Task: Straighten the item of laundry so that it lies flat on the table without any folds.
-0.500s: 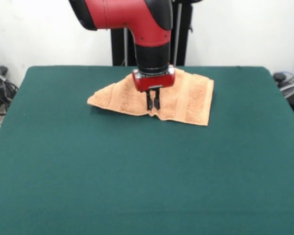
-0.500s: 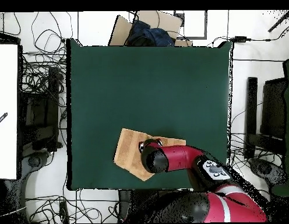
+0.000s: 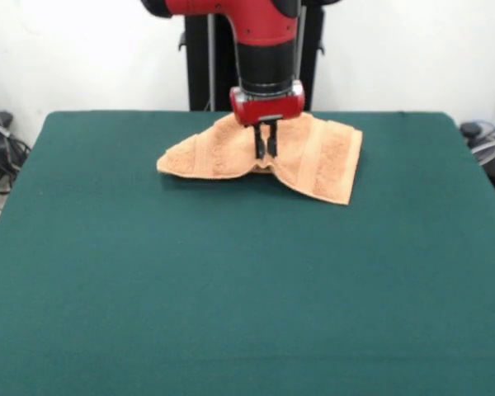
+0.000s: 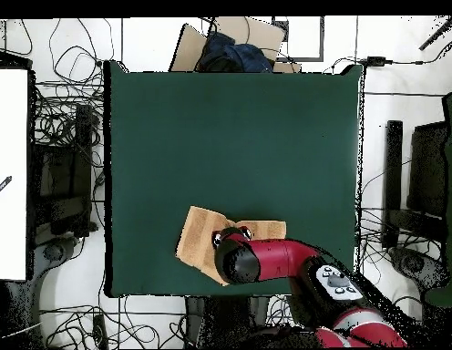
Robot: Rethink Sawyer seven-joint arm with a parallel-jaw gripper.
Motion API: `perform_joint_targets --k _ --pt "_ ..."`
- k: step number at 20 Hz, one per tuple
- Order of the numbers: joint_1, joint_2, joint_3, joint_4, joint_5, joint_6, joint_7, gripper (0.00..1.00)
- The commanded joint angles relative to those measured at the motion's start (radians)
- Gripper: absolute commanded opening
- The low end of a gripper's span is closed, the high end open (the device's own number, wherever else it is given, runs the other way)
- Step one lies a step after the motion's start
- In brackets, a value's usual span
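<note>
The peach-tan towel [image 3: 313, 157] lies folded and bunched at the far side of the dark green table [image 3: 231, 289], near the robot's pedestal. My gripper [image 3: 265, 155] hangs straight down over its middle and is shut on the towel's near edge, which rises into a small peak at the fingertips. The cloth spreads left and right from that pinch. In the overhead view the towel [image 4: 198, 235] shows near the table's bottom edge [image 4: 157, 292], partly hidden under the red arm [image 4: 266, 260]. The gripper itself is partly visible there. No tag shows.
The black pedestal [image 3: 202, 74] stands just behind the table's far edge. Cables [image 4: 61, 137] lie on the floor around the table, and a cardboard box [image 4: 230, 41] sits beyond its top edge in the overhead view.
The gripper has moved toward the robot and risen, dragging the pinched towel edge with it. The towel's near edge now pulls back and up.
</note>
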Motion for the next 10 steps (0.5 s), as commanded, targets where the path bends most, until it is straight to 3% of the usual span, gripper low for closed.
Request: perform_joint_targets --k 1,10 --pt "0.026 -0.023 0.104 0.039 0.067 0.088 0.135 0.0" --pt "-0.002 -0.022 0.149 0.035 0.061 0.059 0.106 0.0"
